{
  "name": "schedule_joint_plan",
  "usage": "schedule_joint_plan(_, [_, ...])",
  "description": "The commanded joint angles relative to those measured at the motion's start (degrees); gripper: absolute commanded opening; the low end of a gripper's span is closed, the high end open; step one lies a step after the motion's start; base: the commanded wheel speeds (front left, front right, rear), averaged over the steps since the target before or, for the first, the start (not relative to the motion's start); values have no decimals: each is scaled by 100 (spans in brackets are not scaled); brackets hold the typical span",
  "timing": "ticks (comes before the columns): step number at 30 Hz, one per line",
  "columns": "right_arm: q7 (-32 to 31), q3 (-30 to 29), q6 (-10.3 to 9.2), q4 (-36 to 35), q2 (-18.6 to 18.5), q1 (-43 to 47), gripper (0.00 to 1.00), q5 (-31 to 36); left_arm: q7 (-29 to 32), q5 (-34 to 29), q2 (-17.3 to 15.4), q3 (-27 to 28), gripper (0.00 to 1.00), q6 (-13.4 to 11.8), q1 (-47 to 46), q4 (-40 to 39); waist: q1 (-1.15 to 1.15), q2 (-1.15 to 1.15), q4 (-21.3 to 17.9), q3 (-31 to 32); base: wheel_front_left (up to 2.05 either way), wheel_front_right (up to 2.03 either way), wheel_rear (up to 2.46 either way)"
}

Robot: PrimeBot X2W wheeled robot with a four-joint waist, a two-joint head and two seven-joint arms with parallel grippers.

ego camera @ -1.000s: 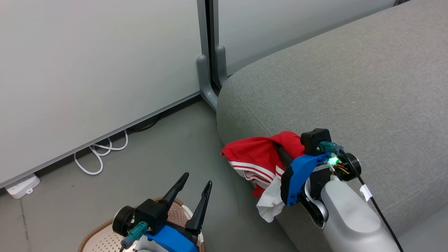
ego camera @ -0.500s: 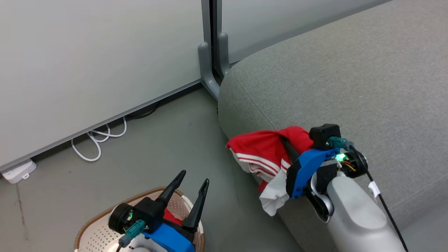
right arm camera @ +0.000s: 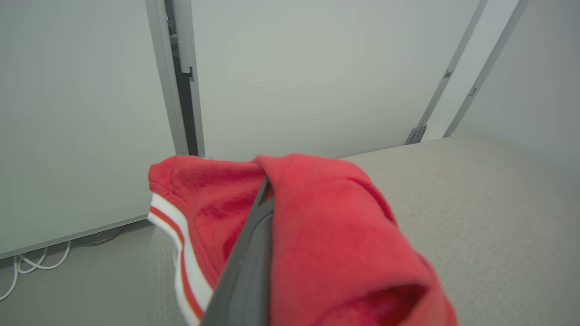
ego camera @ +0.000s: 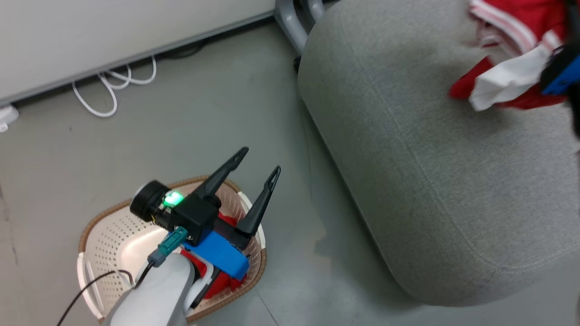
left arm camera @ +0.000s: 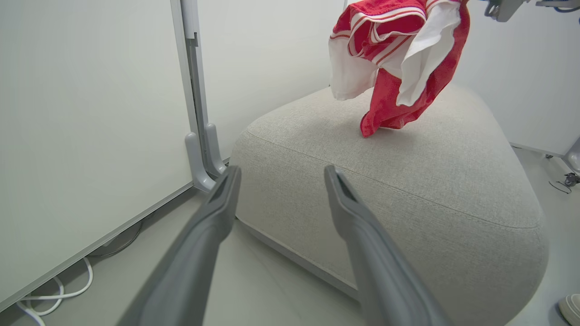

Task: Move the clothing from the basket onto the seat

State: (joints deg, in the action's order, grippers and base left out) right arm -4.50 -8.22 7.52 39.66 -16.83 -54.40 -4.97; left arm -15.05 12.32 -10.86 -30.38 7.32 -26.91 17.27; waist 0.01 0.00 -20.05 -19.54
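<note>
Over the grey seat point(ego camera: 430, 190), toward its far right in the head view, a red garment point(ego camera: 534, 18) hangs bunched from the right gripper point(right arm camera: 266, 190), whose dark fingers are pressed together on a fold of the fabric. In the right wrist view the red cloth drapes down both sides of the one finger that shows. A white band with thin red stripes runs along the garment's edge, and a plain white flap hangs from it. Seen from the left wrist, the garment dangles above the seat's rounded top with its lowest red tip close to the upholstery; whether it touches cannot be told. On the grey floor point(ego camera: 204, 113) left of the seat, well apart from the held garment, stands the basket point(ego camera: 102, 226), cream and perforated, with a brown rim. More red clothing point(ego camera: 224, 284) lies in the basket's near right part, partly hidden by the left arm. The left gripper point(ego camera: 260, 159) hovers over the basket's far right rim, its two fingers spread wide with nothing between them, pointing toward the seat. A white cable point(ego camera: 108, 86) loops on the floor at the foot of a pale wall panel point(ego camera: 113, 27), and a grey post foot point(ego camera: 290, 13) stands just beside the seat's far corner.
</note>
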Motion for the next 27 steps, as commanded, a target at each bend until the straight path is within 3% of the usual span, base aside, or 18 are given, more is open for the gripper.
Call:
schedule_joint_plan(1, [56, -123, -6, -41, -89, -155, 0, 28, -13, -43, -81, -24, 100, 19, -160, -47, -1, 0, 378, -833, 0, 0, 0])
schedule_joint_plan(7, [431, -1296, -6, -222, -648, -482, 0, 261, 30, -98, -235, -263, 100, 19, -888, -305, -1, 0, 710, -1774, 0, 0, 0])
schedule_joint_plan(12, [746, -1985, -6, -24, -723, -353, 0, 360, 44, -109, -196, -415, 100, 19, -1340, -361, -1, 0, 928, -2147, 0, 0, 0])
schedule_joint_plan(23, [1285, -2216, -6, 580, -423, -150, 0, 627, -3, -101, -214, -440, 100, -11, -1566, -277, -1, 0, 1014, -2305, 0, 0, 0])
schedule_joint_plan(24, [1338, -2208, -6, 623, -395, -148, 6, 649, -8, -85, -207, -433, 100, -14, -1532, -253, -1, 0, 1019, -2275, 0, 0, 0])
schedule_joint_plan(25, [1371, -2191, -6, 674, -364, -148, 30, 675, -12, -75, -201, -434, 100, -15, -1500, -219, -1, 0, 1024, -2242, 0, 0, 0])
schedule_joint_plan(26, [1402, -2186, -6, 719, -340, -144, 57, 699, -16, -60, -197, -437, 100, -14, -1471, -191, -1, 0, 1030, -2201, 0, 0, 0])
schedule_joint_plan(27, [1429, -2179, -6, 766, -318, -140, 100, 723, -19, -43, -184, -443, 100, -15, -1447, -170, -1, 0, 1036, -2147, 0, 0, 0])
